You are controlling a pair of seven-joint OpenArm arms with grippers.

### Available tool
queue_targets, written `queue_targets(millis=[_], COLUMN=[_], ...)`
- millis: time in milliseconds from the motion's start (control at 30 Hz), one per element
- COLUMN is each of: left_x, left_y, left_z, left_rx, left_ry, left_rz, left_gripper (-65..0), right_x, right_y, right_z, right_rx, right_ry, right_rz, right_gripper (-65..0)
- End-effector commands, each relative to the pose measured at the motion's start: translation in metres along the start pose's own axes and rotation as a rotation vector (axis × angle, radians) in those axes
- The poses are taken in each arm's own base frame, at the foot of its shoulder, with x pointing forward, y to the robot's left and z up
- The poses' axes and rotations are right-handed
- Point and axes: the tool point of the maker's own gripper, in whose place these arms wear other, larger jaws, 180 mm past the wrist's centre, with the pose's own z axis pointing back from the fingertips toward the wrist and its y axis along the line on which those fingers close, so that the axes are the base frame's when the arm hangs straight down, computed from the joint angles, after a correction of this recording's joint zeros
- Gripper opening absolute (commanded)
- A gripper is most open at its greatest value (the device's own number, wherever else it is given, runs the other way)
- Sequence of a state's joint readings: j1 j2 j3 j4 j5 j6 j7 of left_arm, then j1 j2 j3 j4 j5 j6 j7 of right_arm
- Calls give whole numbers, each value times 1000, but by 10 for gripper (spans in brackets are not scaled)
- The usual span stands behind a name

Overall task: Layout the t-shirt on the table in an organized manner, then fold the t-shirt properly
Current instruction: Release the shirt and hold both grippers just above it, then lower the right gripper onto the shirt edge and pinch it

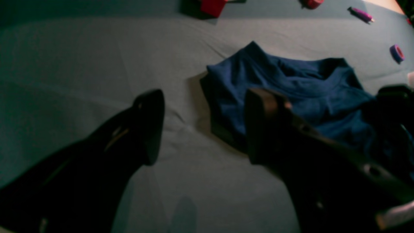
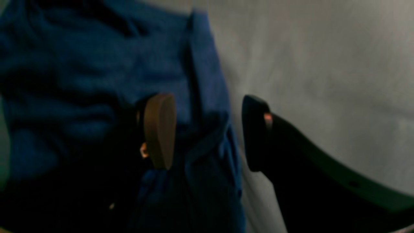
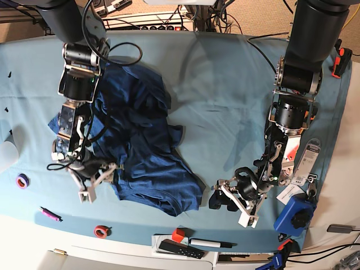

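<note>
My right gripper (image 2: 207,132) is spread wide, straddling the shirt's (image 3: 140,146) edge and pinching nothing; the left gripper (image 1: 203,129) gapes too, over bare table (image 3: 225,84) just beside the shirt. The shirt lies crumpled toward the table's right end, its length running front to back, nearer my right arm.

The t-shirt (image 3: 143,152) is dark navy blue with a faint heathered look. The worktop (image 3: 225,84) wears a plain light teal-blue cloth, white along its near edge. A purple tape roll (image 3: 22,181), a red tape roll (image 3: 101,231), a magenta marker (image 3: 49,214) and a small red block (image 3: 178,234) lie on it. The right gripper (image 2: 207,132) has one tan pad and one black.
</note>
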State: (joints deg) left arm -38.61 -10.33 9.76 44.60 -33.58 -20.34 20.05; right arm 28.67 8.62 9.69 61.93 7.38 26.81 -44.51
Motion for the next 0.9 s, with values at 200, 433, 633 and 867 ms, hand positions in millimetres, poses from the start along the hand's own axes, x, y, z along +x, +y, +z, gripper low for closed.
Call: queue_targets(millis=[200,433,633,867], left_x=[34,34,34,34], left_y=[-6,-9,-9,-9], left_z=[0,-1,-1,-1], left_rx=[-20,-25,-25,-24], left_ry=[-77,-77,-77,-77], left_rz=[-21,-19,-19,-20], left_gripper=[-264,-264,-264,-264], right_x=[44,36,11,12], right_y=[-8,-11,-3,1], right_z=[8,0,-21,-24], right_rx=[-24,-37,1,6], right_ry=[-133,-140,-117,-137], right_rz=[0,10,-49,-58], right_gripper=[-326,-327,-329,-550])
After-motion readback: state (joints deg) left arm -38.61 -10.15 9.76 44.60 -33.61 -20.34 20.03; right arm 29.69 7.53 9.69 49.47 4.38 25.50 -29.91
